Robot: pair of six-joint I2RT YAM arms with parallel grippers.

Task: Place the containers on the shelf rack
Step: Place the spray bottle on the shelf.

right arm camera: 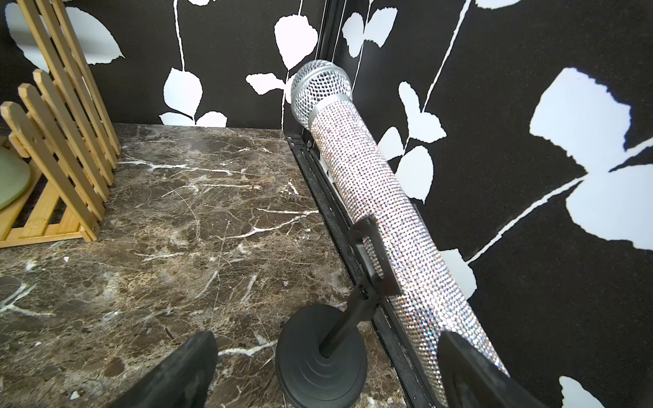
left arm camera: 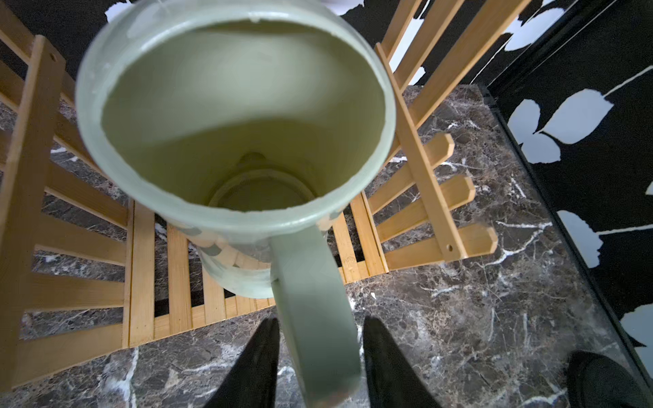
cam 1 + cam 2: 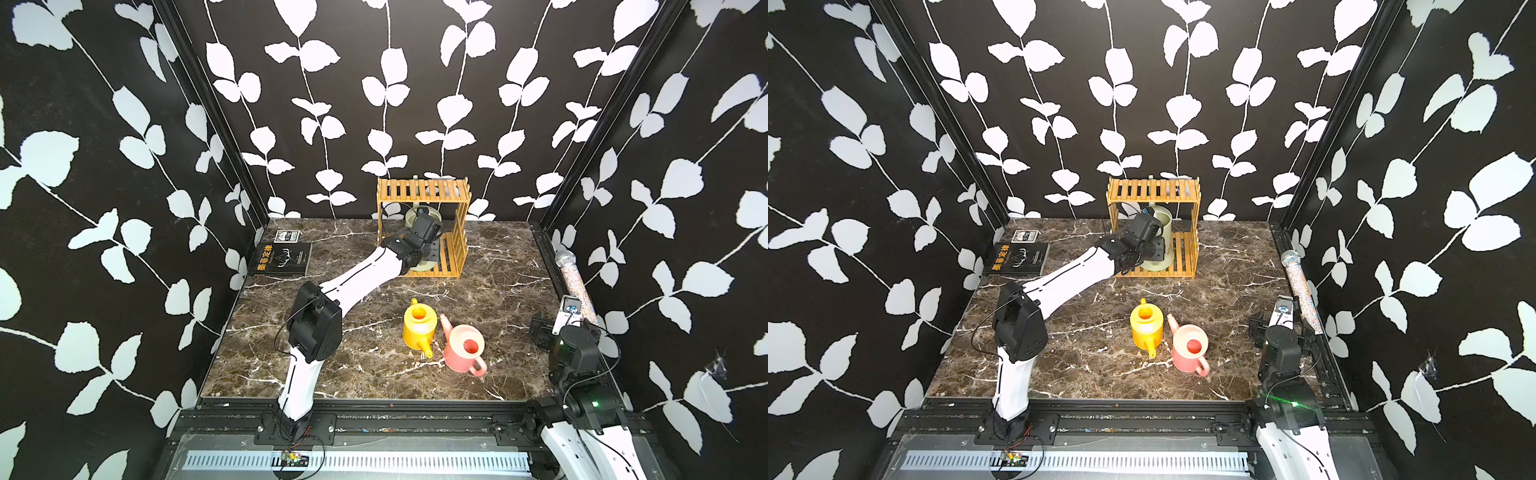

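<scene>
Marble top (image 2: 459,318): green can (image 2: 247,106) on rack (image 2: 141,265) btm, L gripper (image 2: 319,319) slack astride handle (image 2: 311,282).

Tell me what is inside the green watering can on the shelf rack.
Nothing shows inside the green watering can: only bare green walls and a round floor, seen in the left wrist view. Its near rim hides part of that floor.

The large pale sage-green plastic watering can (image 2: 247,106) is showing a smooth satin wall with a rough-trimmed rim, while the orange-brown slatted bamboo shelf rack (image 2: 143,275) is presenting matt, fine-grained wood. The small yellow plastic watering can (image 3: 417,332) and the small pink plastic watering can (image 3: 456,361) are showing smooth semi-gloss shells. The brown white-veined marble-look tabletop (image 1: 198,219) is giving a polished sheen, and the rhinestone-covered microphone (image 1: 374,197) is glittering below its metal mesh head.
</scene>
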